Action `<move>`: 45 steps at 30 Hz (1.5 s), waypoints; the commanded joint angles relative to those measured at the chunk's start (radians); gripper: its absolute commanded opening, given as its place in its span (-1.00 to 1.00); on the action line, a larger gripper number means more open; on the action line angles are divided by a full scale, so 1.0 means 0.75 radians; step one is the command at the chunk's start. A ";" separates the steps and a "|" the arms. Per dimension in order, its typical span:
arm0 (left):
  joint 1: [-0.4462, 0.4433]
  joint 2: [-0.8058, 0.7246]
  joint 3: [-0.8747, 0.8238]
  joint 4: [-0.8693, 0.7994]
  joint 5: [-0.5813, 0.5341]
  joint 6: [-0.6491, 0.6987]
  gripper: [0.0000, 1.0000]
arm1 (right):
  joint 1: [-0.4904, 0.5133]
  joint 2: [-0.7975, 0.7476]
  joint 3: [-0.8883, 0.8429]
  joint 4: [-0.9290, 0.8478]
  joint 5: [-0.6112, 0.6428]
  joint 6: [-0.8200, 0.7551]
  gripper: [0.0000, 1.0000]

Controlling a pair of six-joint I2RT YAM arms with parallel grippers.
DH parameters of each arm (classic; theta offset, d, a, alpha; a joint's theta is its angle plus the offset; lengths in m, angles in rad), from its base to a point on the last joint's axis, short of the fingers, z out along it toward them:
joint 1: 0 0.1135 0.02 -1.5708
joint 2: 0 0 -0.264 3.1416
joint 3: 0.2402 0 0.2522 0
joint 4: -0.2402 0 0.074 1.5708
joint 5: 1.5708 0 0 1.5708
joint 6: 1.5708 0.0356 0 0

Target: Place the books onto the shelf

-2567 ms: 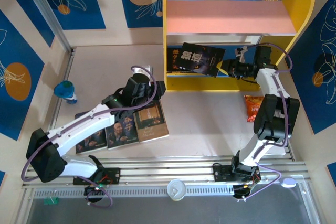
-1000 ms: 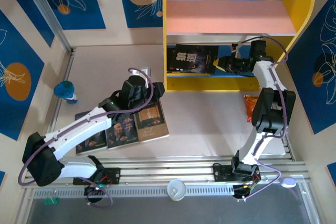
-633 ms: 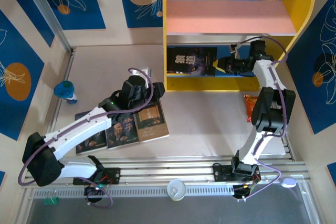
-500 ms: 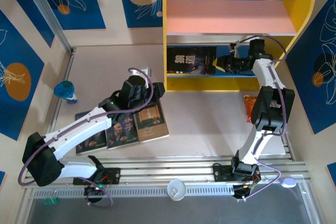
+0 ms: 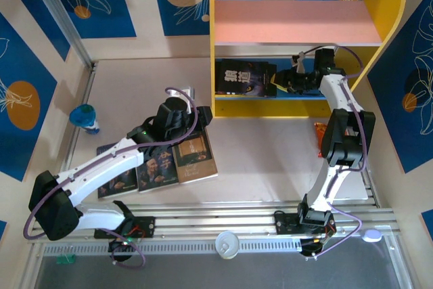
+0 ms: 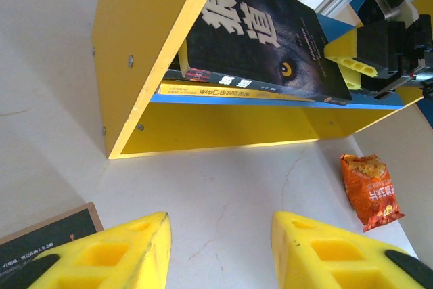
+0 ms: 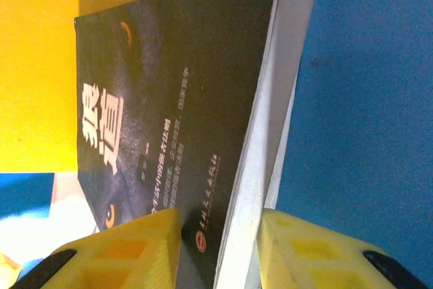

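Found the wolf-face book (image 5: 245, 78) inside the shelf (image 5: 223, 45), low on the blue lower board (image 5: 318, 90) and close to the yellow side panel (image 6: 149, 38). Resting not on the board itself but atop a yellow-spined book (image 6: 223, 89), slightly tilted.

Noted the right gripper (image 7: 220, 252) reaching in under the pink upper board (image 5: 338, 21), fingers (image 7: 122, 255) straddling the wolf book's page edge at its right end. Judged a hold from the free end, chosen for sliding the book in sideways (little headroom). Cannot tell from the wrist view whether clamped or just off the cover.

Noted the left gripper (image 6: 220, 252) poised over the bare counter (image 6: 223, 187), fingers apart, nothing between them. Judged waiting beside the three dark paperbacks (image 5: 159, 167) lying flat on the counter, one corner cut off at the wrist frame's lower left.

Orange snack packet (image 6: 369, 191) on the counter, off the shelf's right front corner.

Unable to read the lower book's cover (overlaid), nor the shelf's rear — hidden from above by the pink upper board.
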 commanded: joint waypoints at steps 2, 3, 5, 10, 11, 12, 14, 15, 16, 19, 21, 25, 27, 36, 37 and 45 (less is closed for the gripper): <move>0.020 -0.021 0.016 0.017 0.017 0.022 -0.14 | 0.023 -0.002 0.029 0.028 0.058 0.044 -0.31; 0.019 -0.024 0.014 0.017 0.013 0.023 -0.14 | 0.025 -0.009 0.019 0.038 0.068 0.050 -0.31; 0.021 -0.030 0.010 0.016 0.009 0.026 -0.13 | 0.028 -0.032 -0.009 0.067 0.085 0.067 -0.30; 0.024 -0.034 0.005 0.011 0.008 0.029 -0.13 | 0.027 -0.096 -0.078 0.133 0.190 0.124 -0.08; 0.024 -0.034 0.003 0.009 0.008 0.029 -0.13 | 0.026 -0.112 -0.091 0.146 0.198 0.130 -0.05; 0.024 -0.034 0.002 0.009 0.008 0.028 -0.13 | 0.026 -0.122 -0.103 0.153 0.199 0.134 -0.03; 0.026 -0.037 0.001 0.008 0.004 0.029 -0.12 | 0.030 -0.147 -0.123 0.159 0.214 0.138 -0.02; 0.026 -0.036 0.000 0.005 0.004 0.028 -0.11 | 0.029 -0.162 -0.133 0.163 0.224 0.138 -0.02; 0.025 -0.036 0.001 0.005 0.002 0.030 -0.11 | 0.031 -0.177 -0.146 0.166 0.235 0.141 -0.02; 0.026 -0.036 -0.002 0.005 0.000 0.032 -0.10 | 0.034 -0.222 -0.190 0.185 0.264 0.149 -0.03; 0.025 -0.032 -0.001 0.005 0.000 0.030 -0.10 | 0.039 -0.249 -0.214 0.193 0.277 0.156 -0.02; 0.026 -0.028 -0.003 0.009 0.002 0.029 -0.09 | 0.058 -0.267 -0.237 0.186 0.291 0.158 -0.04; 0.024 -0.028 -0.005 0.010 0.002 0.030 -0.09 | 0.071 -0.272 -0.245 0.187 0.306 0.157 -0.04; 0.025 -0.040 -0.013 0.003 0.000 0.031 -0.08 | 0.124 -0.278 -0.266 0.193 0.329 0.165 -0.06; 0.025 -0.042 -0.016 0.003 -0.003 0.031 -0.08 | 0.126 -0.281 -0.266 0.192 0.338 0.168 -0.06; 0.027 -0.049 -0.020 -0.001 -0.006 0.032 -0.08 | 0.126 -0.344 -0.297 0.179 0.405 0.165 -0.06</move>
